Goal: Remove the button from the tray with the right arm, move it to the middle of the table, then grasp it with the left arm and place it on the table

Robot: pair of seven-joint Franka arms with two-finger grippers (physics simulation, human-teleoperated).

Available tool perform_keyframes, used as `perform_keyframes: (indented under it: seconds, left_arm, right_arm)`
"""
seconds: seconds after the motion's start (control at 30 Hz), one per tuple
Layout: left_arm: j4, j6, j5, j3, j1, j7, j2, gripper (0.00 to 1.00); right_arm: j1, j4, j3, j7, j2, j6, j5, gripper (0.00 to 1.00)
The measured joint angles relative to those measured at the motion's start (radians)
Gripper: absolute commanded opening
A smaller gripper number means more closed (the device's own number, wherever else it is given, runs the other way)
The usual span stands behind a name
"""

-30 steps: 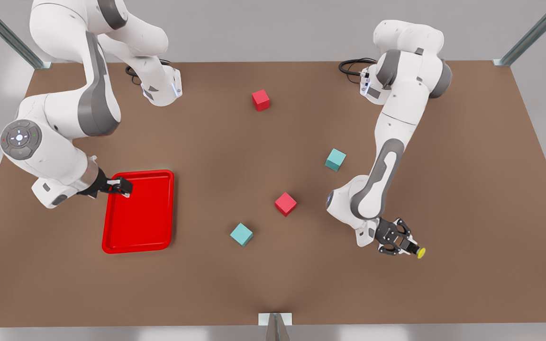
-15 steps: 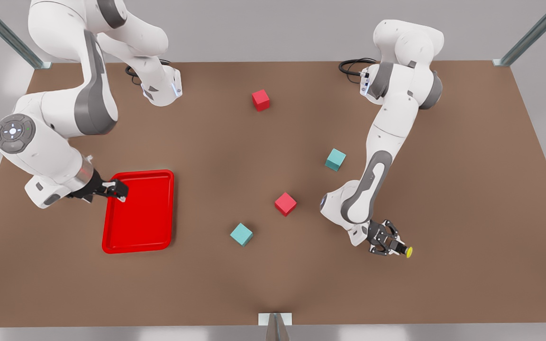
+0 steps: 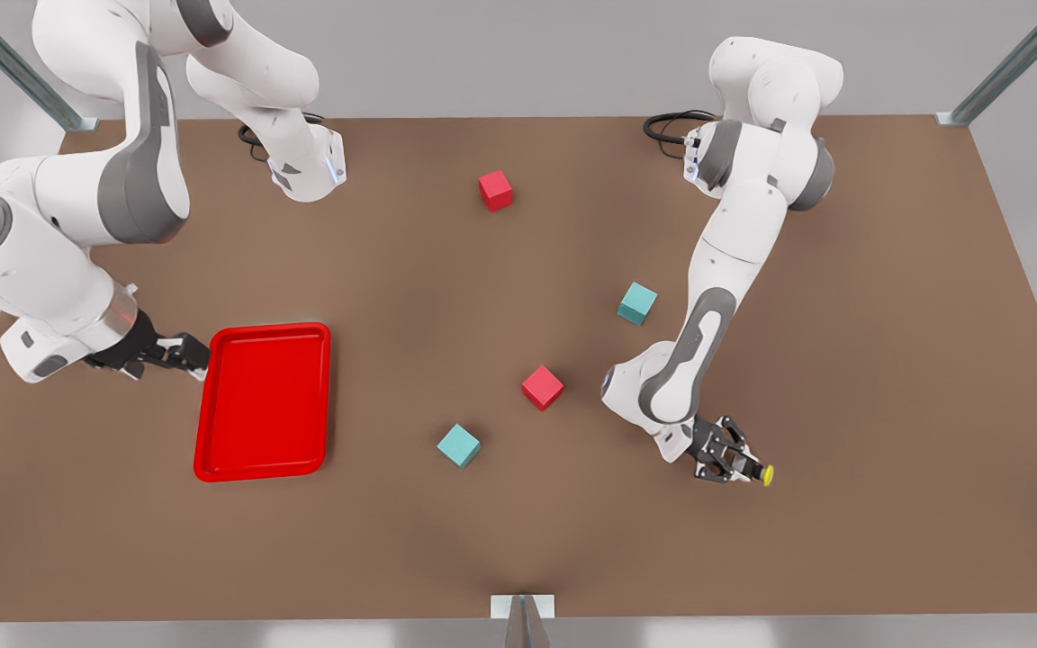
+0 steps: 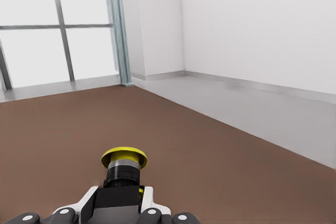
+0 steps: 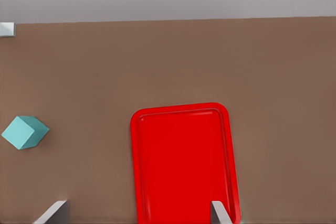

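The left gripper (image 3: 746, 470), black and two-fingered, is clamped on the boxy black-and-grey body of the tiny push-button (image 3: 763, 473), whose round yellow cap (image 4: 124, 158) sticks out past the fingertips; this sits in the lower right of the front view, low over the large matte brown tabletop (image 3: 879, 360), with bare surface all round it. Its white, grey-jointed arm (image 3: 734, 243) rises from there toward the upper right. In the left middle of the front view the right gripper (image 3: 187, 353) hangs just beside the outer long edge of the flat bright red rectangular tray (image 3: 265, 401), its two pale fingertips (image 5: 220, 213) spread wide with nothing between them. The tray has rounded corners, a low raised rim and a smooth glossy floor. Scattered across the middle of the table, well apart, lie four small matte cubes: a red cube (image 3: 495, 190) near the upper centre, a second red cube (image 3: 542, 387), a teal cube (image 3: 637, 302) close to the left arm's forearm, and another teal cube (image 3: 458, 445).
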Motion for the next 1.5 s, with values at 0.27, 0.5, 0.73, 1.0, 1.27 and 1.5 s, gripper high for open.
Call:
perform_keyframes:
  seconds: [0.27, 0.5, 0.73, 1.0, 1.27, 1.5]
  left_arm:
    - [0.001, 0.0, -0.002, 0.0, -0.01, -0.042, 0.02, 0.44]
    - [0.002, -0.001, -0.008, 0.0, -0.018, -0.067, 0.031, 0.44]
    - [0.002, -0.003, -0.035, 0.0, -0.043, -0.085, 0.029, 0.44]
    - [0.008, -0.007, -0.062, 0.0, -0.061, -0.098, 0.029, 0.45]
    - [0.008, -0.011, -0.082, 0.0, -0.089, -0.108, 0.029, 0.57]
    - [0.008, -0.019, -0.083, 0.0, -0.093, -0.112, 0.019, 1.0]
  right_arm:
    - [-0.002, 0.002, 0.008, -0.009, 0.004, -0.013, 0.0, 1.0]
    - [0.001, 0.001, 0.009, -0.014, 0.01, -0.012, 0.0, 1.0]
    - [0.002, 0.002, 0.009, -0.018, 0.01, -0.012, 0.0, 1.0]
    - [0.002, 0.0, 0.009, -0.021, 0.012, -0.007, 0.0, 1.0]
    - [0.002, 0.003, 0.01, -0.022, 0.012, -0.009, 0.0, 1.0]
    - [0.002, 0.002, 0.01, -0.023, 0.013, -0.009, 0.0, 1.0]
